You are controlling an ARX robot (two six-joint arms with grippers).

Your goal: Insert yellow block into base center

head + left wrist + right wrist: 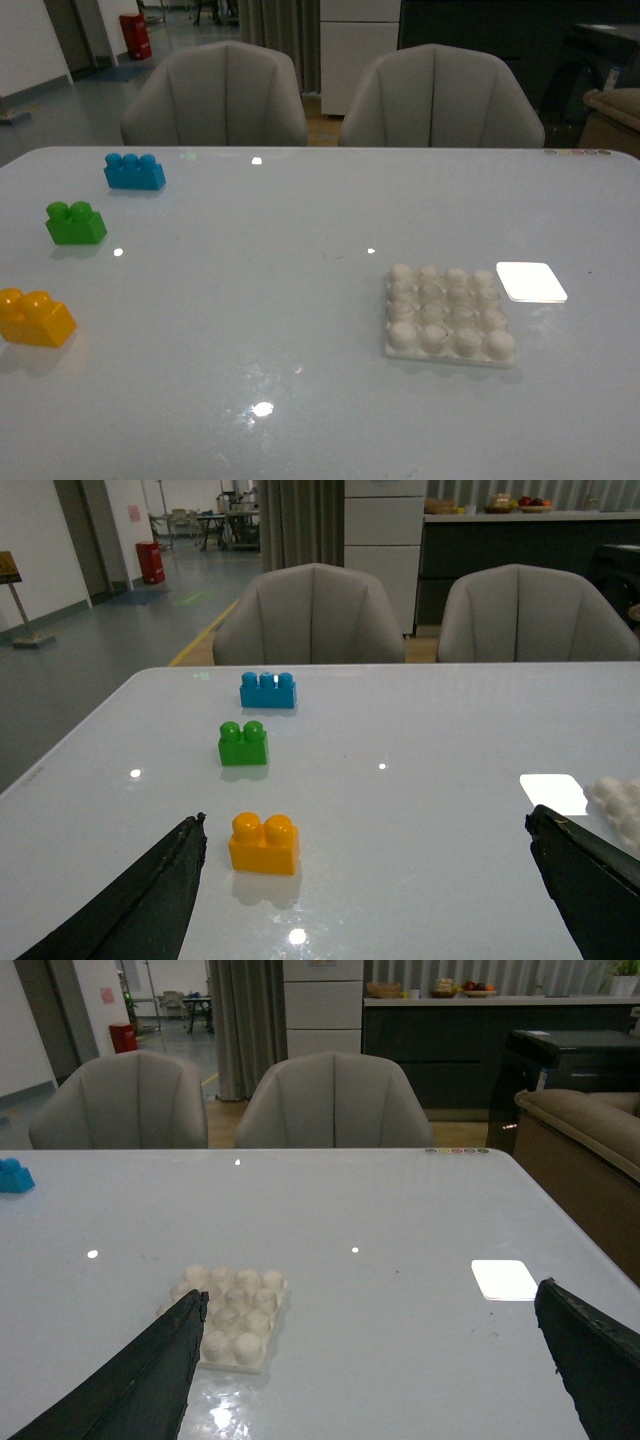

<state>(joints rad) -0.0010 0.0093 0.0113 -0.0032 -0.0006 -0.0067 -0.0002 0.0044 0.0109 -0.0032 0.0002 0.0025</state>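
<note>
Under both claws spreads the pale table (pixel 300 300), with two grey chairs (pixel 215 95) beyond its far edge. Over it the left claw (pixel 365 825) is spread wide, its dark fingers (pixel 150 900) far apart and gripping nothing. The right claw (pixel 370 1295) gapes just as wide and is likewise empty.

Ahead of the right claw, close to one finger, the base (pixel 232 1312) lies flat on the table with its studs uncovered. A white patch of reflected light shows on the table ahead of the same claw, nearer the other finger. The front view shows it just beside the base with a narrow gap between them.

Ahead of the left claw three blocks stand in a loose line. The blue block (pixel 268 690) is farthest from it and the green block (pixel 243 744) is nearer. The yellow block (pixel 264 842) is nearest, just ahead of the claw and close to one finger. It stands studs up on the table, untouched and well apart from the base.
</note>
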